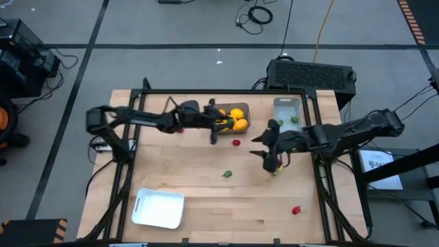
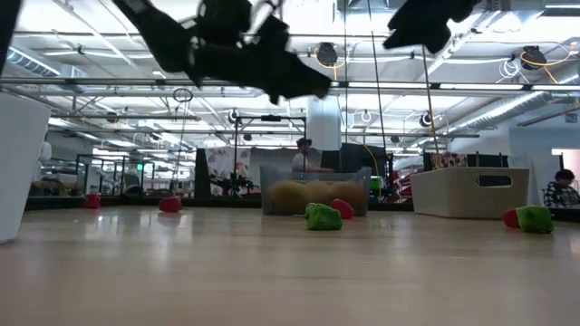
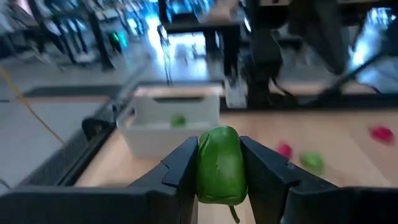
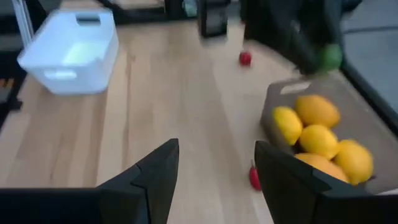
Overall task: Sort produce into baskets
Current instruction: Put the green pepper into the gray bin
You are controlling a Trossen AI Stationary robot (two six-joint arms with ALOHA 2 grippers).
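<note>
While pinched and aloft, green piece [image 3: 217, 180]: clamped at its middle between the fingers of the left gripper [image 3: 217, 152], clear of the table.
Left gripper, place: upper middle of the high view, over or just beside the dark grey bin [image 4: 367, 112]; cannot tell which.
Dark grey bin, contents: yellow and orange round fruits [image 4: 317, 140] only, filling most of it.
Pale grey bin [image 1: 287, 101]: upper right of the high view, holding small green pieces [image 1: 295, 119]; likely home for the held piece.
Right gripper [image 4: 216, 149]: fingers part open, nothing between them; hovering right of centre in the high view, just below the pale grey bin.
White tray [image 1: 159, 208]: lower left of the high view, nothing seen in it.
Loose produce: green piece on the table [image 1: 228, 174] at centre; red piece [image 1: 236, 143] just below the dark grey bin; another red piece [image 1: 296, 210] at lower right.
Step in hand, as judged: carrying green across to the pale grey bin.
Risk, wrong bin: letting go too early would land green among the yellow fruits.
Risk, collision: right arm sits close to the path toward the pale grey bin; crossing without it clearing could knock the arms together.
Risk, slip: smooth, rounded piece held by a narrow pinch; a jolt could squirt it out and send it rolling.
</note>
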